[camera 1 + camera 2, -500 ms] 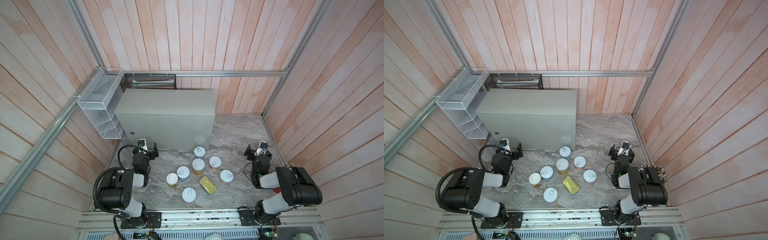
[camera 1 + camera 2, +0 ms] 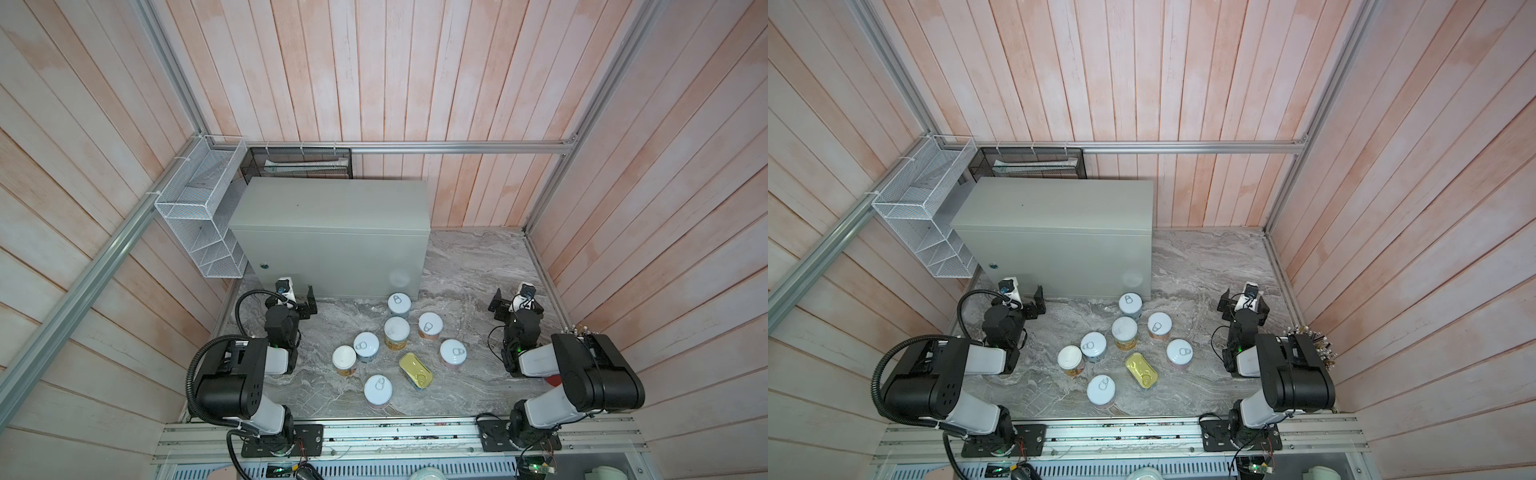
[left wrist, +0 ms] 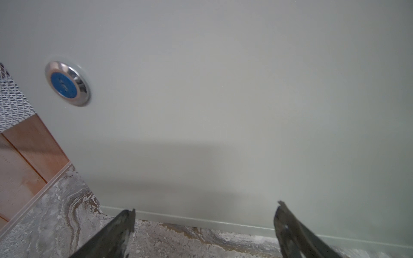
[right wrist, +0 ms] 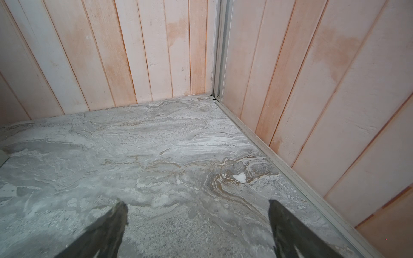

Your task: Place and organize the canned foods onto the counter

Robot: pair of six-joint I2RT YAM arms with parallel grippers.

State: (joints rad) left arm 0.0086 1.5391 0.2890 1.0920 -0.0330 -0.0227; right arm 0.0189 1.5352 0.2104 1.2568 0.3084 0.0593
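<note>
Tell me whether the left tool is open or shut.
Open. In the left wrist view the left tool has its fingers wide apart, only the grey box and marble surface between them; nothing gripped.

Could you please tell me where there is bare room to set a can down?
The counter top is bare, bordered by the black mesh tray behind and the white wire basket at its left. The marble between the counter's right end and the right wall is bare. Crowded: the canned foods clustered on the marble before the counter.
</note>
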